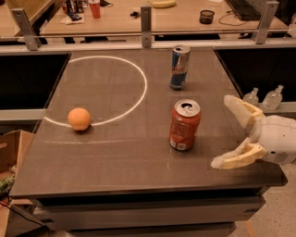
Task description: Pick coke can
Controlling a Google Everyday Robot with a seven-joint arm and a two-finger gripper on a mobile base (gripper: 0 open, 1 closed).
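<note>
Dark grey bench (115,152) fills a dim workroom, a thin white circle (138,92) painted across its far left part. Behind it runs a metal rail (92,45) on posts, and beyond that a wooden desk (120,18) carrying a red cup (95,8), a banana (163,3) and a small black pot (206,16). Two clear bottles (252,96) stand on a ledge off the right side, and a cardboard box (11,148) sits on the floor at left. An orange (79,118) rests on the circle's near edge. A slim blue and silver can (179,67) stands upright near the far right of the bench.

At the right edge the robot's pale pincer (223,131) reaches in with its two fingers spread wide apart, one above and one low over the bench's near right corner. It holds nothing and touches no can; whether the lower finger rests on the surface cannot be told.

The coke can (184,125) stands upright just left of the pincer, clear of both fingers, well in front of the blue can. Its long axis is vertical, silver top and pull tab up, the white label patch near its base facing the camera.
</note>
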